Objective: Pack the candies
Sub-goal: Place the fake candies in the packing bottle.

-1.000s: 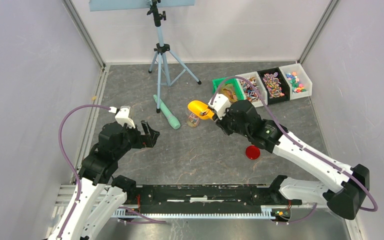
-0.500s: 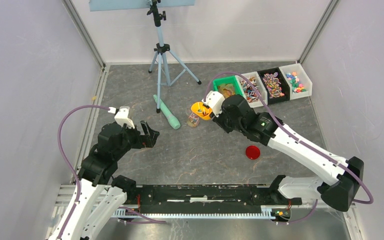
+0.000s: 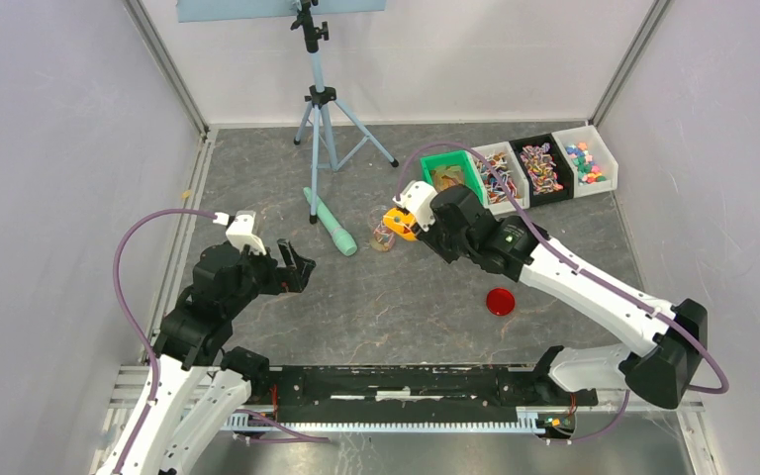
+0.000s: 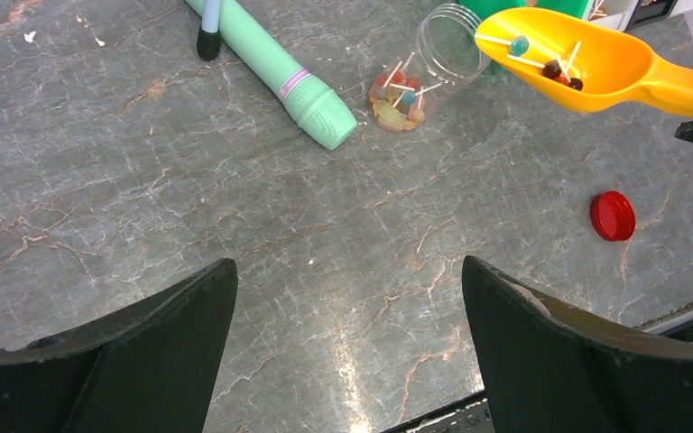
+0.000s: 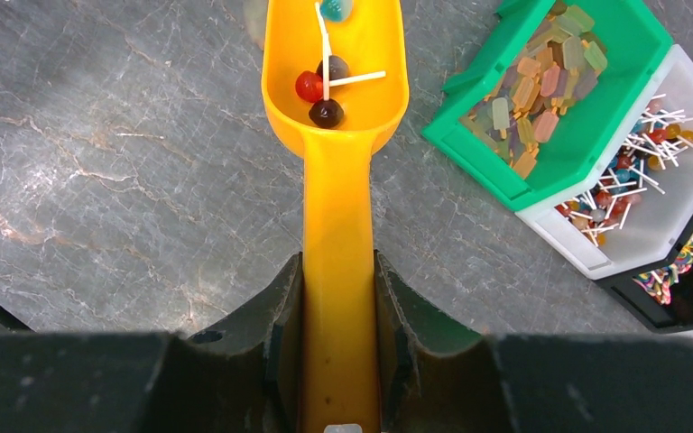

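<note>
My right gripper [image 3: 424, 222] [image 5: 338, 298] is shut on the handle of an orange scoop [image 3: 399, 220] [image 5: 336, 135]. The scoop holds a few lollipop candies [image 5: 323, 88] [image 4: 555, 65]. Its tip hangs just above the mouth of a clear jar [image 3: 384, 237] [image 4: 452, 42] standing upright on the table, with some candies [image 4: 397, 94] inside. More candies fill the green bin [image 5: 541, 86] and the white bin [image 5: 636, 167]. My left gripper [image 3: 297, 267] [image 4: 347, 271] is open and empty, over bare table, well left of the jar.
A row of candy bins [image 3: 520, 166] stands at the back right. The red lid [image 3: 500, 301] [image 4: 613, 216] lies on the table in front of the jar. A mint-green cylinder [image 3: 330, 222] [image 4: 271, 68] lies left of the jar. A tripod [image 3: 322, 109] stands behind.
My right arm has tipped the scoop's front end down toward the jar mouth. The left arm has not moved.
</note>
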Action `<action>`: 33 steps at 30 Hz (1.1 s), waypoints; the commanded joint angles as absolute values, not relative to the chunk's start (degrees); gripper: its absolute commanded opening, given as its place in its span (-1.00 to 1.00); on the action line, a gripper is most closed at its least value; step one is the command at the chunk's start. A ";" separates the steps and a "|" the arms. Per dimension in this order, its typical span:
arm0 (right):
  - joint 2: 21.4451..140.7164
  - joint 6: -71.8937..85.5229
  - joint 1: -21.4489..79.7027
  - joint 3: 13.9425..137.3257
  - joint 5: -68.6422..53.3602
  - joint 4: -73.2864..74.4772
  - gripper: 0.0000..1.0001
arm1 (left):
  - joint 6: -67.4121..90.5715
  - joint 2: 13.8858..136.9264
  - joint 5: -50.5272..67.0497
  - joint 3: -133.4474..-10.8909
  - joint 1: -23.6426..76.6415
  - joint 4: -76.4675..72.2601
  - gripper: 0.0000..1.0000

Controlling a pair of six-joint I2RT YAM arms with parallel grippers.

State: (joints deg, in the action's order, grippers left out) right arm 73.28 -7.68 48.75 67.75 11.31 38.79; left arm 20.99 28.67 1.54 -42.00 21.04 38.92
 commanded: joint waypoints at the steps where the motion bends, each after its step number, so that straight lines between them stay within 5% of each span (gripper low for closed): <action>1: 74.30 -6.84 49.04 72.45 12.81 39.37 -1.00 | 20.65 27.89 0.66 -41.92 21.17 37.64 1.00; 33: 82.69 -6.77 49.39 83.47 12.21 49.34 -1.00 | 20.48 27.86 0.79 -41.97 21.18 37.68 1.00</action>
